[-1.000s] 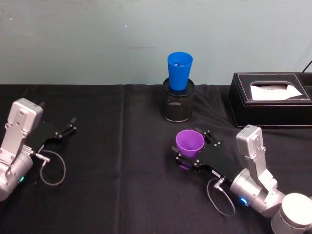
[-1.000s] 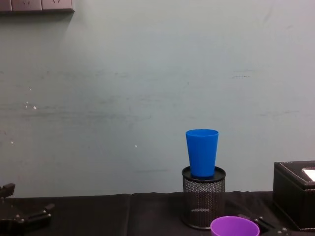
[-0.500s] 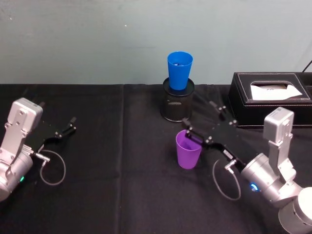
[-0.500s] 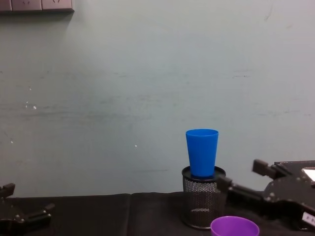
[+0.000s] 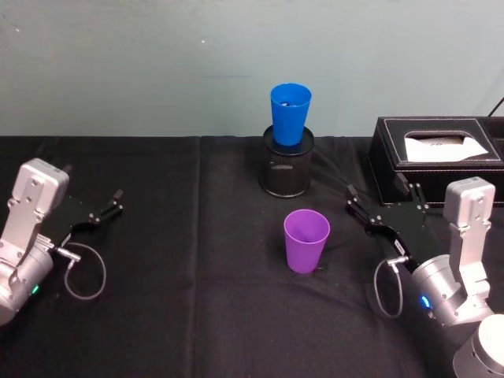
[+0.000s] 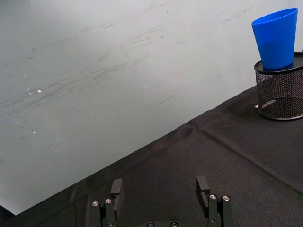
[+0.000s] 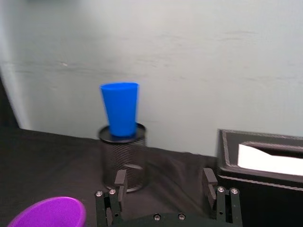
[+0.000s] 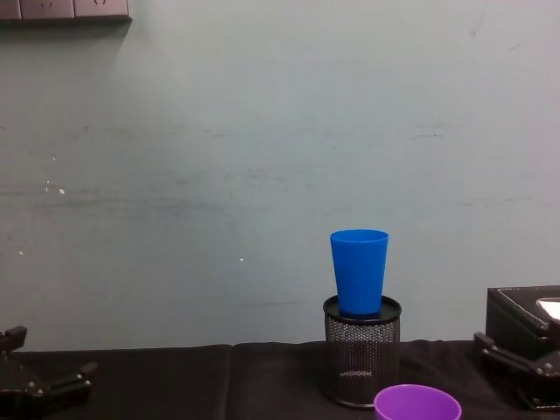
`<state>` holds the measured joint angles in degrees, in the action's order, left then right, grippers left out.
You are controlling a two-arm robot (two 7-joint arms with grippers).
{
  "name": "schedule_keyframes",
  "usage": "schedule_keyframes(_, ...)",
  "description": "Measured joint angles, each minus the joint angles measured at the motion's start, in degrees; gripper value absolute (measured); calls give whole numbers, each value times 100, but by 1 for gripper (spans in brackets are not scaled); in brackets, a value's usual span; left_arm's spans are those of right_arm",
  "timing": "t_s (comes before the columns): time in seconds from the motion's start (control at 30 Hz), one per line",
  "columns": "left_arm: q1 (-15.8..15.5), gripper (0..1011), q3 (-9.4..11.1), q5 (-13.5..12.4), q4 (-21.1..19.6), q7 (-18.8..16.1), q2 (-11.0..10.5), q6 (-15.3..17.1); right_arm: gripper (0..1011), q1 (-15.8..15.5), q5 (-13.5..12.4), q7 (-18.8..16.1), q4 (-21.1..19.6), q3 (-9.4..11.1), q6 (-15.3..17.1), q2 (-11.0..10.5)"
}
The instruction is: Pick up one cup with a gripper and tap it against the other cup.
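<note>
The purple cup [image 5: 306, 240] stands upright and free on the black cloth, its rim also showing in the chest view [image 8: 417, 405] and the right wrist view [image 7: 47, 213]. The blue cup [image 5: 290, 114] sits on top of the upturned black mesh pen holder [image 5: 287, 169] behind it. My right gripper [image 5: 378, 195] hovers open to the right of the purple cup, a clear gap away, with nothing between its fingers [image 7: 120, 182]. From its wrist the blue cup [image 7: 120, 109] lies ahead. My left gripper [image 5: 92, 183] rests open at the far left.
A black tissue box [image 5: 437, 161] stands at the back right, just behind the right gripper. The mesh holder [image 8: 361, 359] raises the blue cup [image 8: 359, 271] above the table. A wall closes off the back edge.
My right gripper, which was around the purple cup a second ago, has let it go and pulled back to the right. The cup now stands upright. The left arm has not moved.
</note>
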<state>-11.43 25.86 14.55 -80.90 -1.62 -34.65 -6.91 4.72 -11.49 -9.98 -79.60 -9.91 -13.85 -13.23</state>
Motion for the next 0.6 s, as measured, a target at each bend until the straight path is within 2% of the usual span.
schedule_keyframes(0.13,0,1000,0,0,0,0,0,0,1002,86,181,165,225,63,17,85)
schedule_keyframes(0.33,0,1000,0,0,0,0,0,0,1002,222,257,88,535,82,50,149)
schedule_keyframes(0.6,0,1000,0,0,0,0,0,0,1002,211,256,89,501,77,51,143)
